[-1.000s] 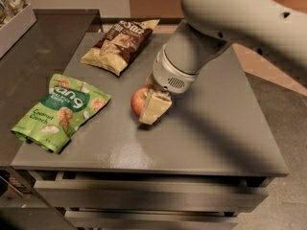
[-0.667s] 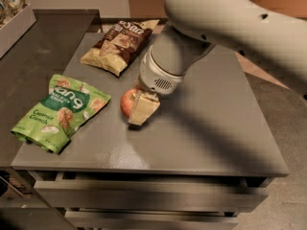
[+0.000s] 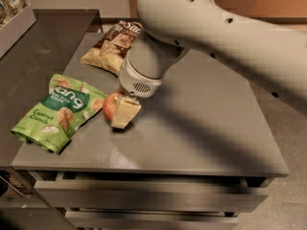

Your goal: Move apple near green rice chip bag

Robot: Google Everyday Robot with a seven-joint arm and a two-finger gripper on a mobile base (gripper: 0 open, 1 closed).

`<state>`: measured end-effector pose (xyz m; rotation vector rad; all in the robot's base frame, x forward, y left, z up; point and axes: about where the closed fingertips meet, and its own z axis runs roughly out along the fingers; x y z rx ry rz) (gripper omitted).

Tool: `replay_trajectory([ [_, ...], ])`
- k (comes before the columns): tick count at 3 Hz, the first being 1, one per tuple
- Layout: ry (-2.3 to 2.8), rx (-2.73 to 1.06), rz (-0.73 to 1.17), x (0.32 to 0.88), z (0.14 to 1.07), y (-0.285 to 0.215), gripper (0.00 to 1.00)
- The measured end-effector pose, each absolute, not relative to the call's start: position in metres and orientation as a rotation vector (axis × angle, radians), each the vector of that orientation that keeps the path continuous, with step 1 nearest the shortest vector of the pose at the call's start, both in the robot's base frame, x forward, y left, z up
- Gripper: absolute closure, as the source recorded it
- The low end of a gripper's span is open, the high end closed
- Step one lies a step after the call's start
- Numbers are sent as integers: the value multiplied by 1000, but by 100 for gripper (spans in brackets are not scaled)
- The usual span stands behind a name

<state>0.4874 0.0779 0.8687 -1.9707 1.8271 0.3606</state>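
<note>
The red and yellowish apple [image 3: 111, 106] rests on the grey counter [image 3: 192, 128], just right of the green rice chip bag [image 3: 58, 111], nearly touching its right edge. The bag lies flat near the counter's front left corner. My gripper [image 3: 122, 110] comes down from the big grey arm over the counter's middle and is shut on the apple. One cream fingertip [image 3: 125, 112] shows on the apple's right side; the other finger is hidden behind the apple.
A brown and cream chip bag [image 3: 111, 45] lies at the counter's back left, partly under the arm. A lower dark surface [image 3: 33, 47] lies to the left with a shelf edge at far left. Drawers [image 3: 144, 195] sit below the counter's front edge.
The gripper has carried the apple to the left across the counter, from the middle to right beside the green bag. Both bags stayed still.
</note>
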Motion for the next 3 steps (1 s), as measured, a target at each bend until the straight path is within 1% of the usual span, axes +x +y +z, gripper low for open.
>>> replay_trajectory([
  [1, 1808, -1991, 364, 485, 866, 93, 82],
  [3, 1800, -2009, 372, 485, 854, 108, 36],
])
